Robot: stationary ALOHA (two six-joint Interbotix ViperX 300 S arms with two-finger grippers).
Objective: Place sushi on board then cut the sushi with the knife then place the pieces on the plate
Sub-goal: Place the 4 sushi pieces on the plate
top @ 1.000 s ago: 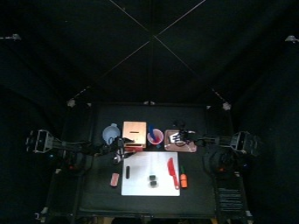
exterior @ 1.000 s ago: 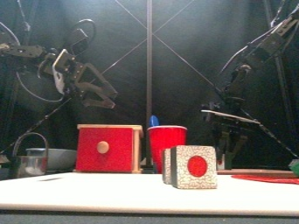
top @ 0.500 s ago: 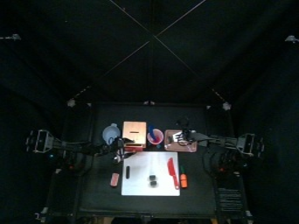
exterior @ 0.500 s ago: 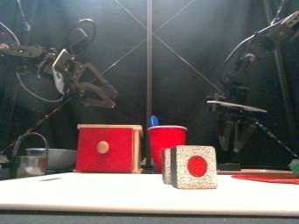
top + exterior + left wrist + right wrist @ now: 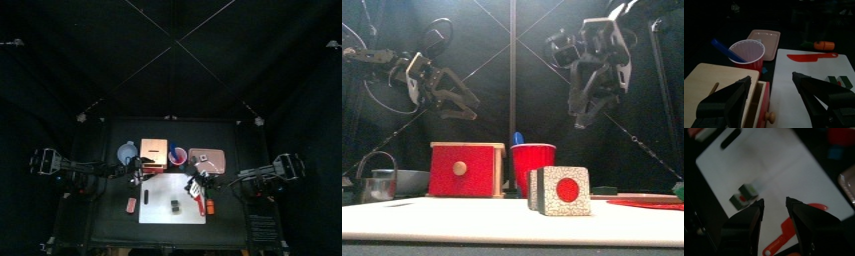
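Below the open right pincer (image 5: 775,201), slightly aside, the sushi (image 5: 746,196) lies on the white board (image 5: 784,168).

Black table (image 5: 107,225), white cutting board (image 5: 163,195), wooden box (image 5: 154,151), red cup (image 5: 178,156), pink tray (image 5: 207,157)

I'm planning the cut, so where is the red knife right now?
By the top view, the red knife lies flat on the right half of the white cutting board, right of the sushi piece and beside an orange toy.
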